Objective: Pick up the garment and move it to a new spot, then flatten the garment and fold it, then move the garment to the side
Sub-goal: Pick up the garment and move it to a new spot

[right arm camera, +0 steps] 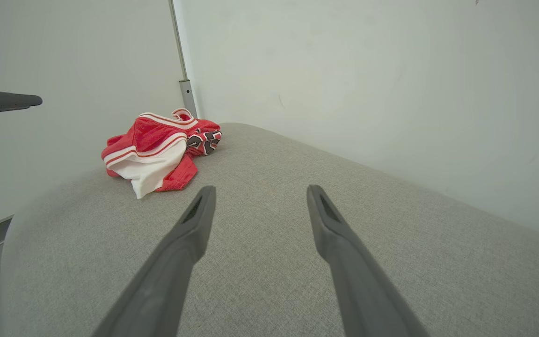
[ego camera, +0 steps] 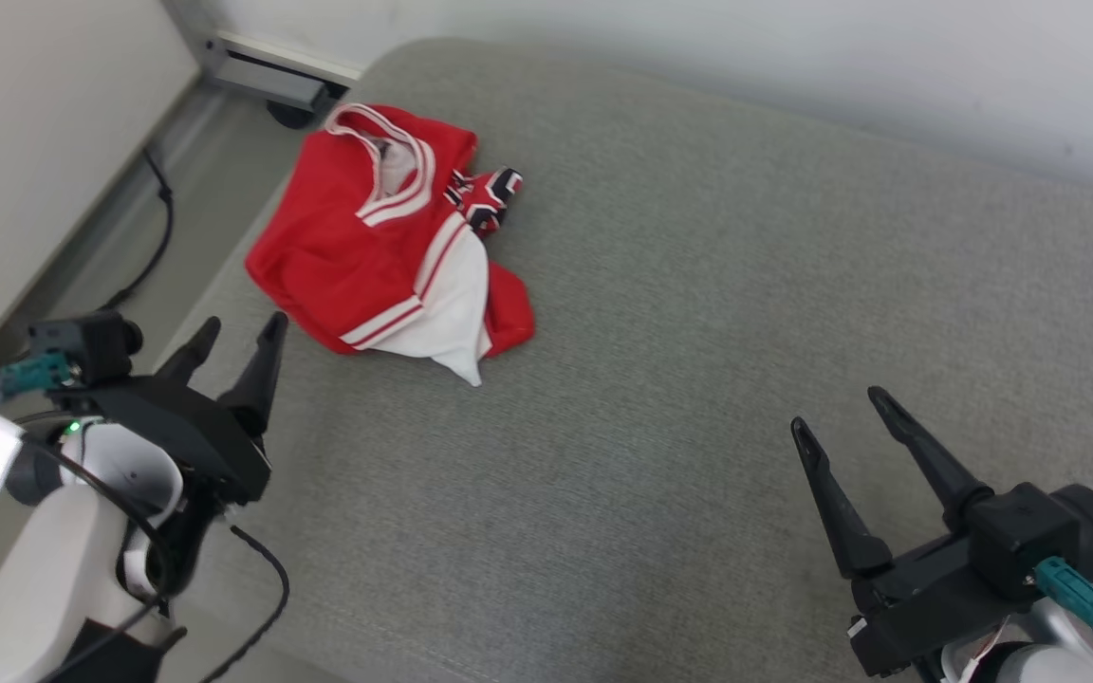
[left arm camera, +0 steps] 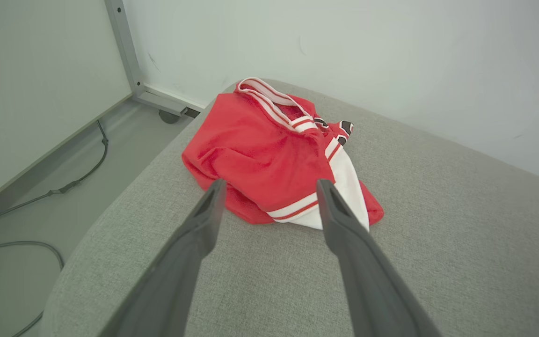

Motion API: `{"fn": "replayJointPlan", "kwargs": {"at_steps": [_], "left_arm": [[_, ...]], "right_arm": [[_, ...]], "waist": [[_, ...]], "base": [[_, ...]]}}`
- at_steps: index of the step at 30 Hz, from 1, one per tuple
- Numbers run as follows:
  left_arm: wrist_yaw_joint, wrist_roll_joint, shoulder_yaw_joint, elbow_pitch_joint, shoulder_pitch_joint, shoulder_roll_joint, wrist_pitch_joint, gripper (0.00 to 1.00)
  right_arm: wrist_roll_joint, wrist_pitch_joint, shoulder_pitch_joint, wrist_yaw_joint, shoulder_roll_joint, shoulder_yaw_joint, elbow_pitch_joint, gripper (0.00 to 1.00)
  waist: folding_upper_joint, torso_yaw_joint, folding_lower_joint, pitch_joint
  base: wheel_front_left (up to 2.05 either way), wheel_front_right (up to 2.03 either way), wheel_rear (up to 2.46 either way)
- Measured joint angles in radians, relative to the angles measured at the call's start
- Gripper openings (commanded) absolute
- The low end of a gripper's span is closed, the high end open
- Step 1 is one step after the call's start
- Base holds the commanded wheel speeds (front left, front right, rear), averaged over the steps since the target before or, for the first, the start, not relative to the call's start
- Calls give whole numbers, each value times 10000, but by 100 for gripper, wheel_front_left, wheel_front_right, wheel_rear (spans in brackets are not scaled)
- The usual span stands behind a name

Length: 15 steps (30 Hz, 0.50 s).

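Left tool (ego camera: 245, 323), jaws apart, near garment (ego camera: 347, 256)

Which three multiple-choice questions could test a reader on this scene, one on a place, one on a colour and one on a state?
1. Where on the grey cushion does the garment lie?
A. near its far left corner
B. at its centre
C. at its near right edge

2. Which colour covers most of the garment?
A. blue
B. red
C. green

3. How is the left tool?
A. open and empty
B. shut on the garment
C. shut and empty

Answers:
1 A: the head view shows it beside the rounded far left corner.
2 B: the cloth is red, with white stripes and a white panel.
3 A: its jaws stand apart, short of the garment.
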Motion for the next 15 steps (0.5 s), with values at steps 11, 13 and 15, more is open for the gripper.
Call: {"fn": "replayJointPlan", "kwargs": {"at_steps": [11,13,15], "left_arm": [[-81,-470,336,1394,-1208,-128,798,100],[-73,-472,382,1714,-1524,-180,872,100],[-75,-481,428,2098,-1933,-203,915,100]], "right_arm": [[-453,1034,-59,0,-755,-186,-1891,100],[-454,1174,-208,0,-786,-217,-1942,100],[-454,1206,-406,0,-805,-291,-1958,100]], "waist": [[0,-1225,0,1526],[1,-1405,0,1802],[1,-1583,0,2050]], "base": [[0,0,0],[0,0,0],[0,0,0]]}}
